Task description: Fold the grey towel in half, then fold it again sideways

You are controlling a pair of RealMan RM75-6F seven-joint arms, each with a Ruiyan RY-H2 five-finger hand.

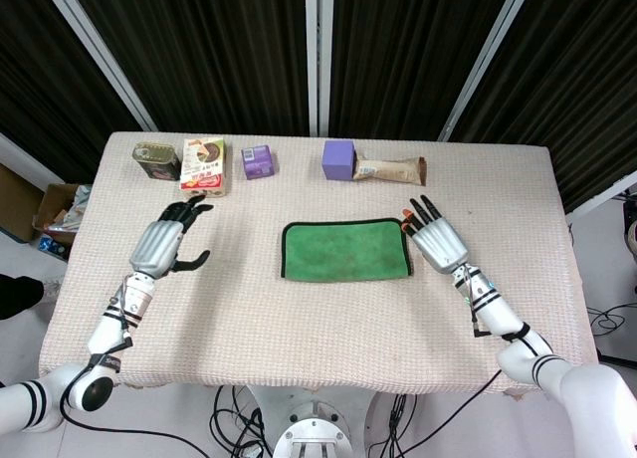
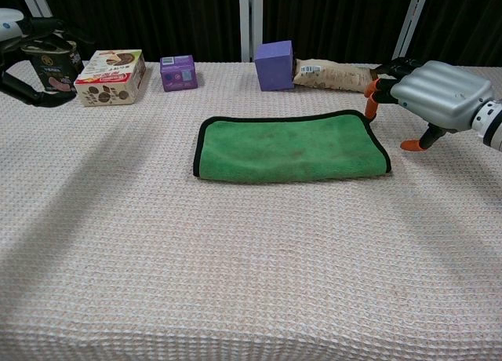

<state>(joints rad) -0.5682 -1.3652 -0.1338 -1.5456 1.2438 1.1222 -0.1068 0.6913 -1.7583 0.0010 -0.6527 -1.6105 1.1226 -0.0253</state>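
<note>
The towel (image 1: 344, 250) (image 2: 292, 148) is green with a dark edge, though the task calls it grey. It lies folded flat in a rectangle at the middle of the table. My left hand (image 1: 160, 244) hovers well to the towel's left with fingers spread and empty; in the chest view only its dark fingers (image 2: 31, 94) show at the left edge. My right hand (image 1: 439, 241) (image 2: 435, 96) is just beyond the towel's right edge, fingers apart, holding nothing.
Along the table's far edge stand a tin can (image 1: 156, 160), a biscuit box (image 1: 203, 165), a small purple box (image 1: 259, 161), a purple cube (image 1: 338, 160) and a wrapped snack bar (image 1: 390, 168). The table is covered with a beige waffle cloth (image 2: 251, 267).
</note>
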